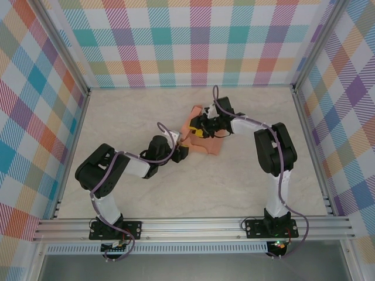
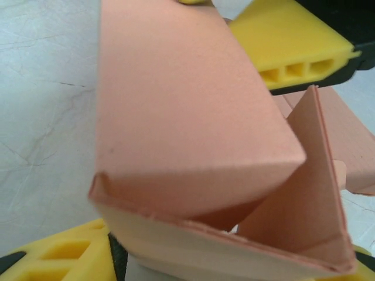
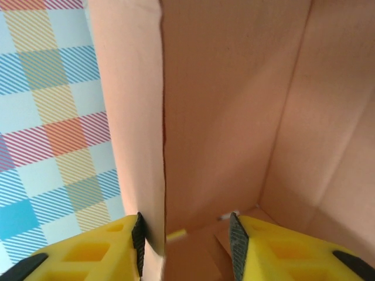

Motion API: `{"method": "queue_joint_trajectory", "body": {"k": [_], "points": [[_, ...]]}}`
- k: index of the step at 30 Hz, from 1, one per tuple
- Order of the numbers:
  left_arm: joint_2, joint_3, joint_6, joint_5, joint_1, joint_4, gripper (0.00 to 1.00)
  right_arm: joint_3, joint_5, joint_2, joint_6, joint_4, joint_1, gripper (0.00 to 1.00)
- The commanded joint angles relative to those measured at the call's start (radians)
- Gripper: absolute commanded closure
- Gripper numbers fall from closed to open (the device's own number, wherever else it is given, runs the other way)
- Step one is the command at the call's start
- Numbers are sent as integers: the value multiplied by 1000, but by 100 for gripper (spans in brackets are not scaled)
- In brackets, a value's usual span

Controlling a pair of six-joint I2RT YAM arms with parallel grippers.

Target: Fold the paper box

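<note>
The salmon-orange paper box (image 1: 208, 145) stands partly folded at the middle of the table, with a flap (image 1: 194, 111) sticking out at its far side. My left gripper (image 1: 180, 151) is at its near-left side. In the left wrist view the box (image 2: 187, 117) sits between the yellow fingers (image 2: 58, 257), which stand apart. My right gripper (image 1: 203, 127) reaches into the box from above. In the right wrist view its jaws (image 3: 186, 234) stand apart astride an upright box wall (image 3: 137, 117), which rests against the left pad only. A yellow finger of the right gripper (image 2: 287, 41) shows beyond the box.
The pale marbled table (image 1: 146, 193) is closed in by plaid walls (image 1: 35, 117) on three sides. An aluminium rail (image 1: 193, 225) runs along the near edge by the arm bases. Bare table lies left, right and in front of the box.
</note>
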Motion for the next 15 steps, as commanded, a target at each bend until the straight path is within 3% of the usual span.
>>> {"method": "queue_joint_trajectory", "body": {"k": [1,15], "points": [[-31,8,-31,-28,39,27,49,-26,26,-30,-213,-229,-27,55],[-38,39,-35,1,64,-27,49,-145,99,-168,-519,-217,-43,52]]}}
